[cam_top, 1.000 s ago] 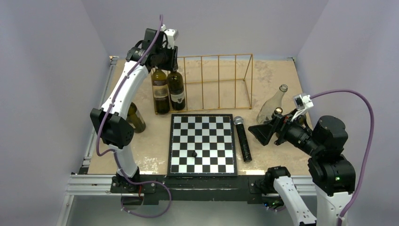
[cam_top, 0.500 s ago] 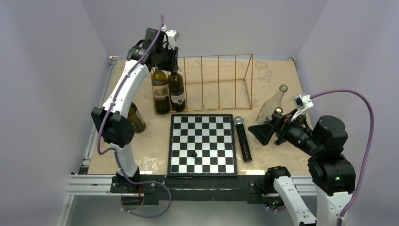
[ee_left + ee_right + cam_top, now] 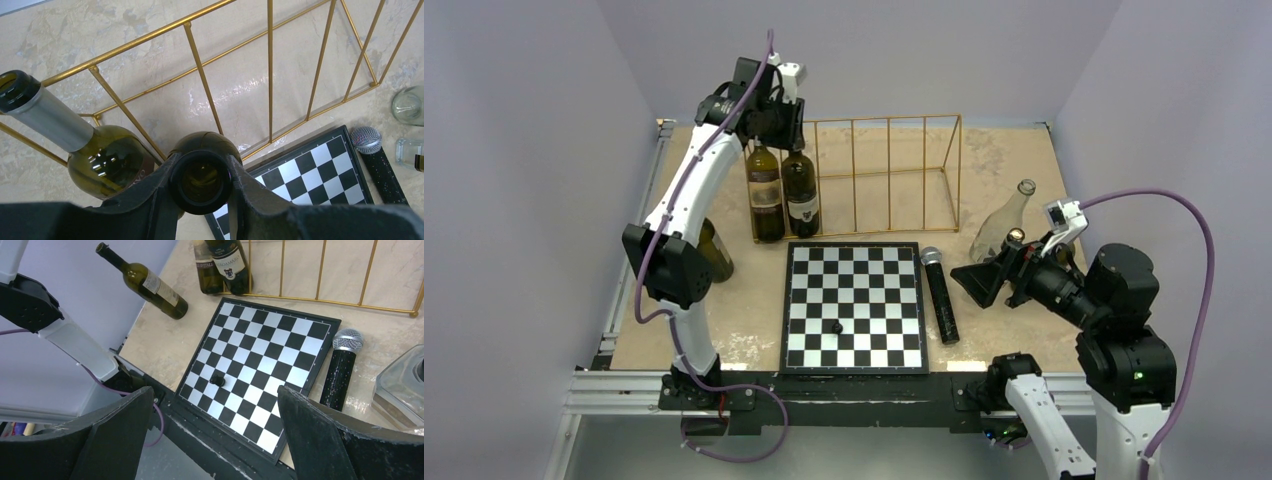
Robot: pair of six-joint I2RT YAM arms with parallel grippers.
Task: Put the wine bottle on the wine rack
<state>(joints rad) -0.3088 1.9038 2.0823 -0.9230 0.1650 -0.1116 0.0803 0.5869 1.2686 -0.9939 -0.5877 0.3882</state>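
Wine bottle (image 3: 801, 198), dark, stands upright at the rack's (image 3: 886, 176) left end, apparently inside the gold frame. I cannot tell whether its base has fully settled. The left gripper (image 3: 201, 166) is clenched on its neck from above, the mouth showing between the fingers.

Over the last second very little has changed. The bottle has not shifted against the rack. The left arm's elbow has only drifted slightly, and the grip stays on. The right gripper (image 3: 215, 397) remains spread wide and empty off the rack's right end, having nudged slightly. I judge the placing as good as done, with the letting go and the lift away from the rack still to come.

Counted:
- One rack.
- Two dark bottles upright at its left end, the gripped one and a neighbour (image 3: 765, 195) just beside it on the outer side.
- One more dark bottle (image 3: 142, 280) outside the rack's left end, looking tilted.
- One clear bottle (image 3: 1004, 222) beyond the rack's right end. A second glass vessel (image 3: 400, 385) sits near it, mostly hidden.
- One chessboard (image 3: 854, 290) in front of the rack, carrying one dark piece (image 3: 834, 327).
- One microphone (image 3: 941, 296) lying by the front of the rack's right end.
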